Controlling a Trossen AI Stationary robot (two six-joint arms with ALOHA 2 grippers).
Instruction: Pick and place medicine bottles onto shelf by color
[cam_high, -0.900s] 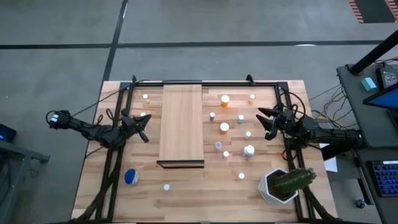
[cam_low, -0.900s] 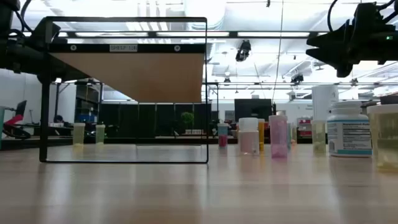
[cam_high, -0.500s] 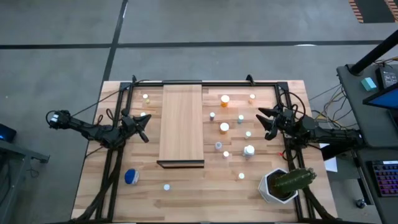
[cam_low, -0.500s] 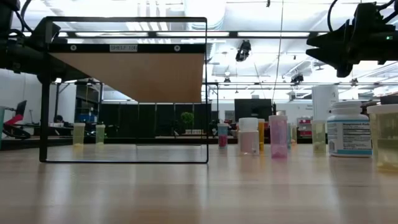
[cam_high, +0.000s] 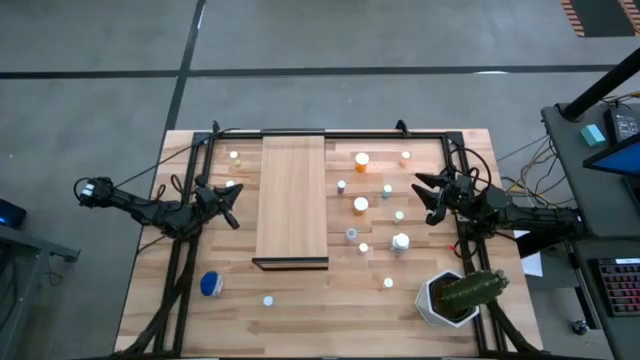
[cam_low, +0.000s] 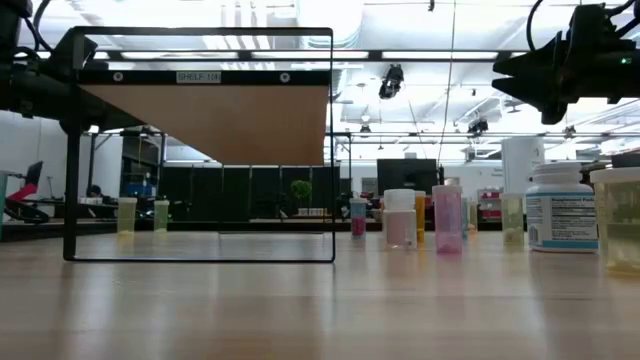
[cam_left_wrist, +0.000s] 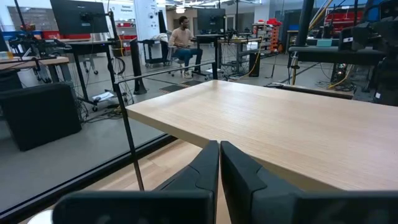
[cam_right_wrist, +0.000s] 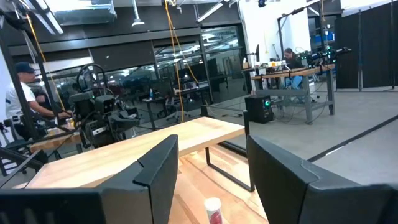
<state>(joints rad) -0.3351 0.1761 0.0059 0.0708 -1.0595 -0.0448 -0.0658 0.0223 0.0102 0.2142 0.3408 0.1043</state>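
Note:
The shelf (cam_high: 291, 200), a pale board on a black frame, stands left of the table's middle, its top raised above the table (cam_low: 205, 120). Several medicine bottles stand upright on the table to its right, among them an orange one (cam_high: 361, 160), a larger white one (cam_high: 401, 241) and a pink one (cam_right_wrist: 212, 210). A blue bottle (cam_high: 210, 285) sits near the front left. My left gripper (cam_high: 232, 207) hovers shut at the shelf's left side (cam_left_wrist: 219, 158). On the shelf's right, above the bottles, my right gripper (cam_high: 424, 200) hovers open with nothing between its fingers (cam_right_wrist: 208, 168).
A white pot with a green cactus (cam_high: 455, 295) stands at the front right corner. Black frame rails (cam_high: 190, 250) run along both table sides and the far edge. Two small bottles (cam_low: 140, 215) stand left of the shelf. People sit in the room beyond.

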